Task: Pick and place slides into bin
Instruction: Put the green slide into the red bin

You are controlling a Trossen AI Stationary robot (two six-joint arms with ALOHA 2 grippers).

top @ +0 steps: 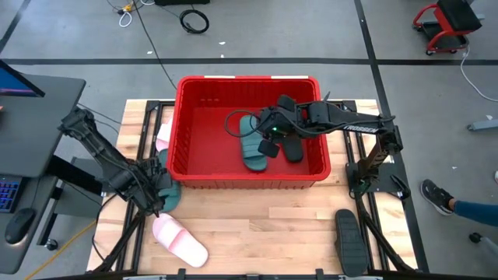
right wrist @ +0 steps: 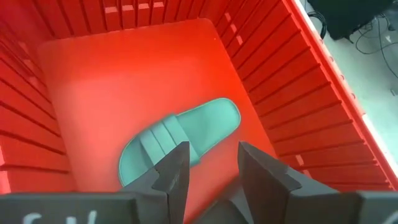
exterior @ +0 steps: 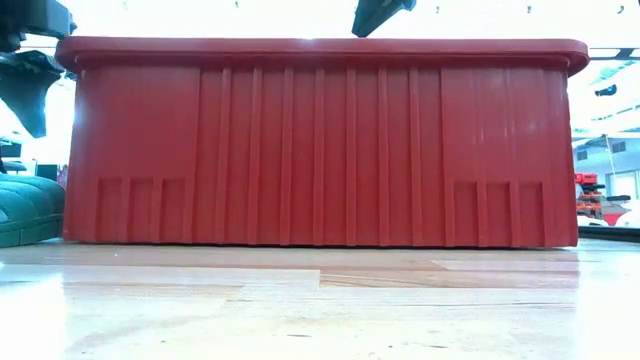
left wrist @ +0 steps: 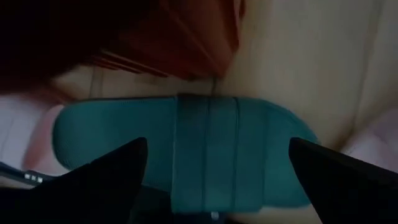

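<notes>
The red bin (top: 247, 180) stands mid-table. Inside it a teal slide (top: 252, 146) and a black slide (top: 291, 146) lie on the floor of the bin. My right gripper (top: 268, 138) hangs part open and empty over the bin, above the teal slide (right wrist: 180, 140). My left gripper (top: 161, 196) is low at the bin's near left corner, open. Its fingers are still above a second teal slide (left wrist: 205, 149), which lies sole-down on the table; I see no touch. This slide also shows in the low view (exterior: 25, 208).
A pale pink slide (top: 180, 241) lies near the table's front left. Another pink slide (top: 162, 140) lies against the bin's left wall. A black slide (top: 348, 241) lies at the front right. The bin's near wall (exterior: 320, 150) fills the low view.
</notes>
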